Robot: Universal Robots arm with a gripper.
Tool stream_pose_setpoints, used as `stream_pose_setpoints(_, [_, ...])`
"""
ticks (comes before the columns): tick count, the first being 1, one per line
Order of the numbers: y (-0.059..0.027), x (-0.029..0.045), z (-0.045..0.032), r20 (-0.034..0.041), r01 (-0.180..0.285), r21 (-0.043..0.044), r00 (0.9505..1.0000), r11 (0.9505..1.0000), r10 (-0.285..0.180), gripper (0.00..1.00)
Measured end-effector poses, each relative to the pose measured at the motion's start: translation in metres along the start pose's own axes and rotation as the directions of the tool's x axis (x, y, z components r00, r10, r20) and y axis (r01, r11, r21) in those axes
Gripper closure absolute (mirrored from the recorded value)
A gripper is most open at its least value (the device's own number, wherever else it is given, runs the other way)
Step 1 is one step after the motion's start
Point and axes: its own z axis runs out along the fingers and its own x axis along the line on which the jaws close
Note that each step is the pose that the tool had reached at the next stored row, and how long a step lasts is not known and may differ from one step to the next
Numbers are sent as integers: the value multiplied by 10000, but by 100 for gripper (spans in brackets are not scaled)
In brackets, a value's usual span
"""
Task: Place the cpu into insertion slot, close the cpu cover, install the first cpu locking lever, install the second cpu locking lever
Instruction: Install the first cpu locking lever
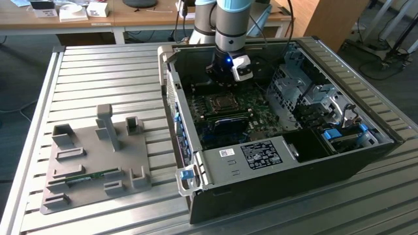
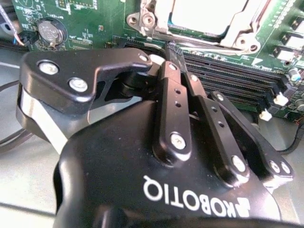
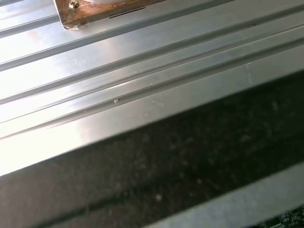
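An open computer case (image 1: 196, 196) lies on the ribbed aluminium table, its green board facing up. The cpu (image 2: 209, 14) shows its silver-grey top inside the insertion slot (image 1: 222, 102), and the silver cpu cover (image 2: 232, 39) lies framed around it. My gripper (image 1: 222, 84) hangs inside the case at the slot's far side. In the second wrist view the black fingertips (image 2: 172, 51) meet just short of the cover's edge, shut, with nothing between them. How the locking levers stand I cannot make out.
Long black memory slots (image 2: 232, 76) run beside the socket, and a coin battery (image 2: 50, 31) sits on the board. A drive cage (image 1: 307, 98) and a labelled metal box (image 1: 261, 154) fill the case's other parts. A grey fixture plate (image 1: 91, 161) lies at the exterior view's left.
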Motion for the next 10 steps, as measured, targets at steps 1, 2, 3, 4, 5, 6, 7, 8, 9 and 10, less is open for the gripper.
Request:
stream_pose_setpoints(1, [0,0,0,1,-2,-1,10000,10000,2,89])
stream_pose_setpoints(2, [0,0,0,1,-5,-1,10000,10000,5,89])
stream_pose_setpoints(3, [0,0,0,1,-6,-1,10000,10000,6,89])
stream_pose_setpoints(4, [-1,0,-1,1,-8,1,10000,10000,8,89])
stream_pose_setpoints(5, [-3,0,-2,1,-9,2,10000,10000,9,89])
stream_pose_setpoints(6, [-5,-1,-2,1,-8,2,10000,10000,8,89])
stream_pose_setpoints(7, [-9,-3,-2,1,-7,2,10000,10000,7,89])
stream_pose_setpoints(8, [-12,-4,-2,2,-7,1,10000,10000,7,89])
stream_pose_setpoints(9, [-17,-6,-3,2,-7,1,10000,10000,7,89])
stream_pose_setpoints(10, [-20,-7,-3,3,-6,1,10000,10000,6,89])
